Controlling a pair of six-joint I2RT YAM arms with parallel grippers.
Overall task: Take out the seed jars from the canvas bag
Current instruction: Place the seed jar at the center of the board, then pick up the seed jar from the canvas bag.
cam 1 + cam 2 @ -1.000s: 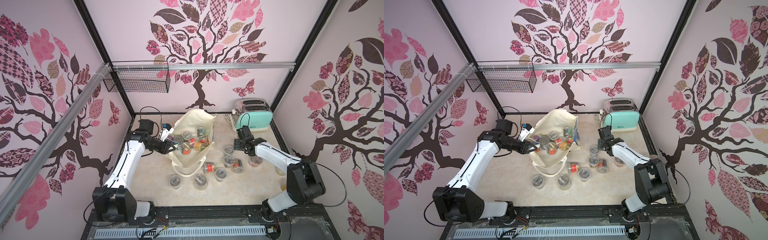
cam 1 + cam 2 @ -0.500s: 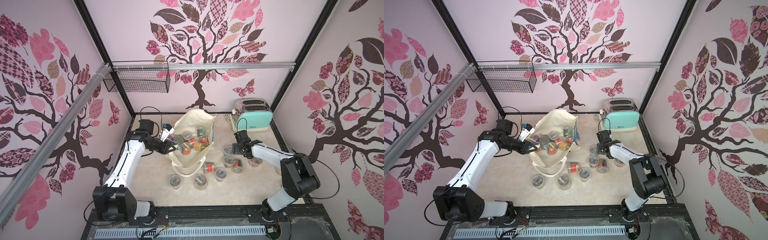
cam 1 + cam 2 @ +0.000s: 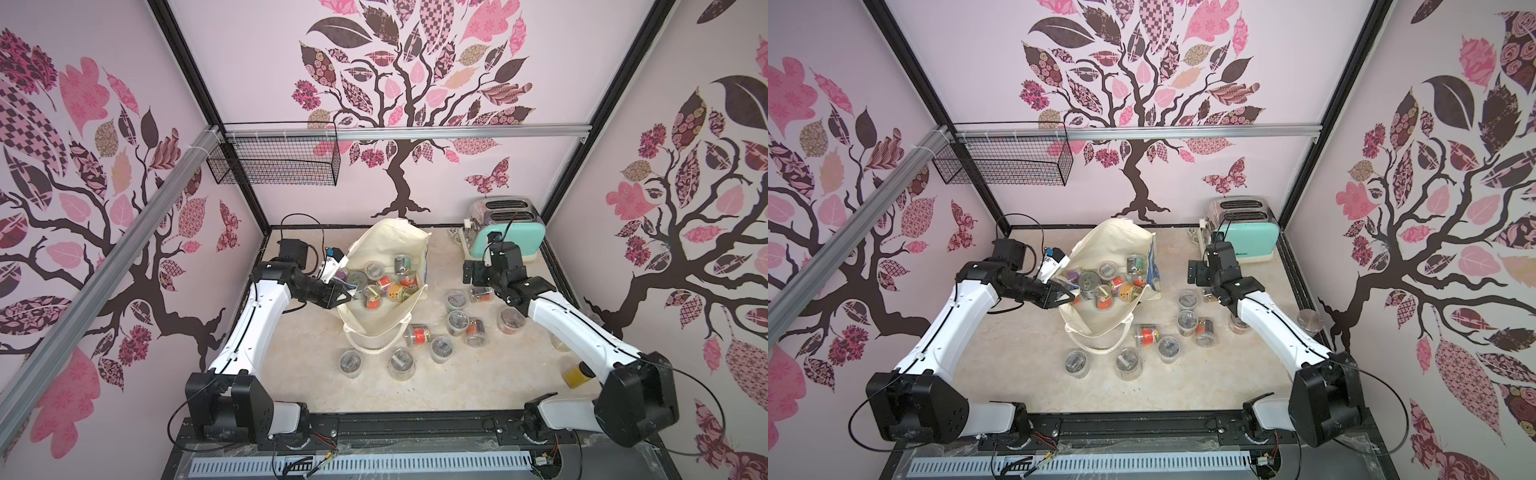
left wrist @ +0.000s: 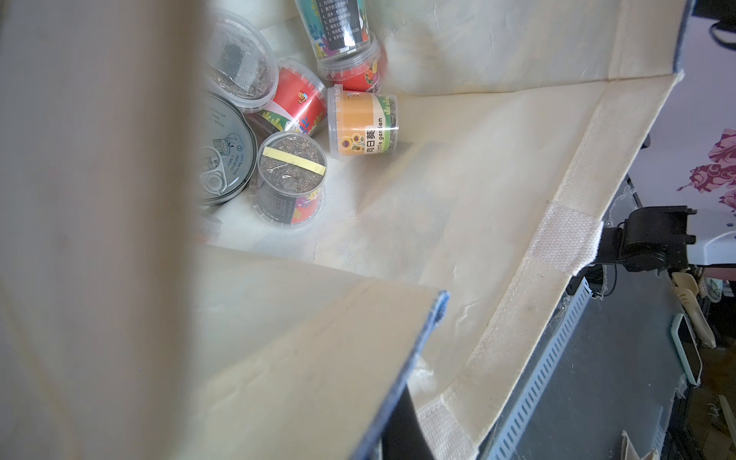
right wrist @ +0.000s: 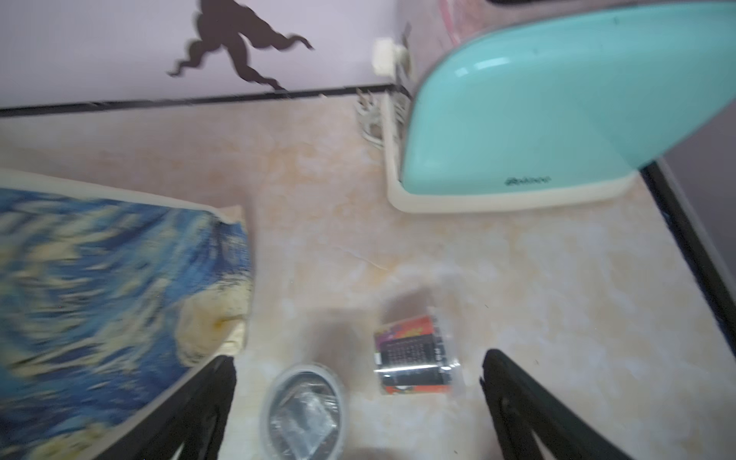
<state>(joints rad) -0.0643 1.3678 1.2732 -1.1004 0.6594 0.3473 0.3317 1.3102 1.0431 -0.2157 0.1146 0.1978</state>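
The canvas bag (image 3: 384, 266) stands open mid-table, cream inside, with its blue swirl print (image 5: 99, 294) facing the right wrist view. Several seed jars (image 3: 376, 293) lie in it, red, orange and dark ones (image 4: 360, 123). More seed jars (image 3: 457, 322) sit on the table to its right and front. My left gripper (image 3: 345, 297) is shut on the bag's left rim (image 4: 432, 318), holding it open. My right gripper (image 3: 471, 274) hangs open between bag and toaster. Below its fingers (image 5: 207, 398) a jar (image 5: 416, 358) lies on its side beside an upright one (image 5: 304, 406).
A mint toaster (image 3: 509, 232) stands at the back right with its plug and cord (image 5: 374, 115) beside it. A pull-tab tin (image 4: 223, 159) lies among the jars in the bag. A black wire basket (image 3: 274, 164) hangs on the back rail. A yellowish jar (image 3: 575, 376) sits under the right arm.
My right gripper has opened wide and risen, leaving a jar on its side below it. The left arm has not moved.
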